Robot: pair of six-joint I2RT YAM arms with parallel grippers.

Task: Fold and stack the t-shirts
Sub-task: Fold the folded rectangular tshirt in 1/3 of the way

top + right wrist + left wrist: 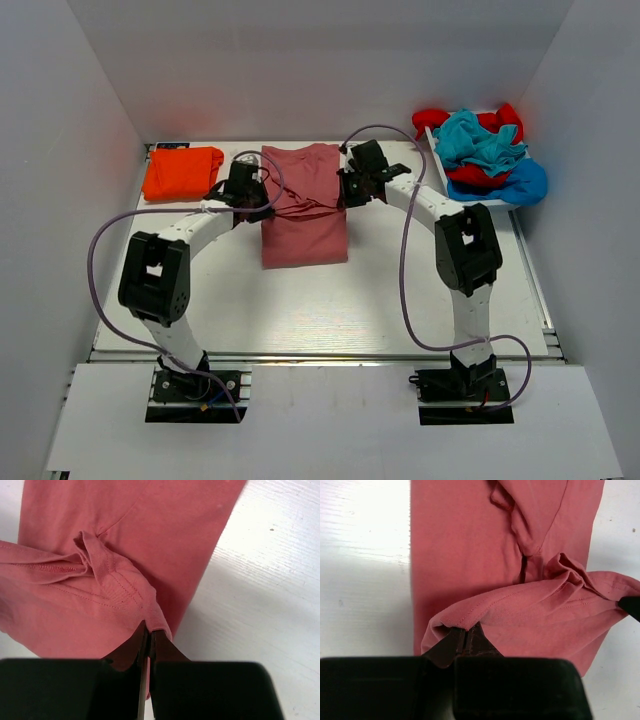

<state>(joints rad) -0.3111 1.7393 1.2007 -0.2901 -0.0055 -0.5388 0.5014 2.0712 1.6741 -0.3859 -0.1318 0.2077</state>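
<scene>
The dusty pink-red t-shirt lies in a long folded strip on the table's middle, its far part flat. My left gripper is shut on the shirt's left hem edge. My right gripper is shut on the right edge. Both hold the fold above the strip, the cloth sagging between them. The right fingertip shows at the edge of the left wrist view. A folded bright orange t-shirt lies at the far left. Red, teal and blue t-shirts are heaped at the far right.
The heap sits in a white tray at the table's far right corner. White walls close the back and sides. Purple cables loop from both arms over the near table. Bare white table shows in front of the strip.
</scene>
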